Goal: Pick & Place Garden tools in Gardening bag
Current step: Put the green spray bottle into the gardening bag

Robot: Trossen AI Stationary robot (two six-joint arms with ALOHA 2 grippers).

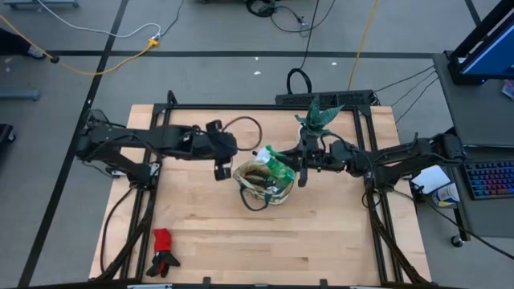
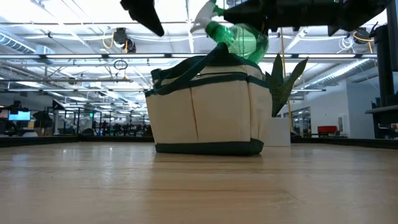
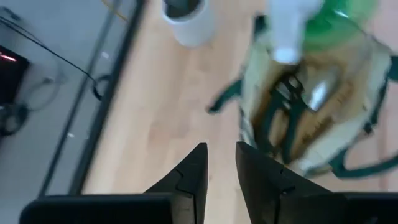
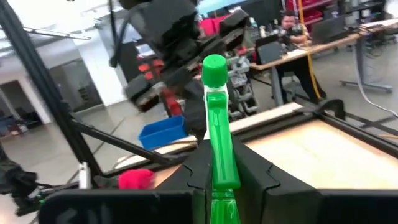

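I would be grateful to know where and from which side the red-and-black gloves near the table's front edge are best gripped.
The gloves lie flat on the bare table, so come from straight above and pinch across the red part, probably the narrowest bunch of fabric. The left gripper, empty beside the bag, is nearer; the right gripper holds the spray bottle.

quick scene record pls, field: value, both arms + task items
left pincer: beside the bag's left side, holding nothing
right pincer: shut on spray bottle, above the bag
gardening bag: upright, mid-table, metal tool visible inside in the left wrist view
gloves: red-and-black, on the table at the near-left corner, not bagged
potted plant: behind the bag, untouched
table: light wood
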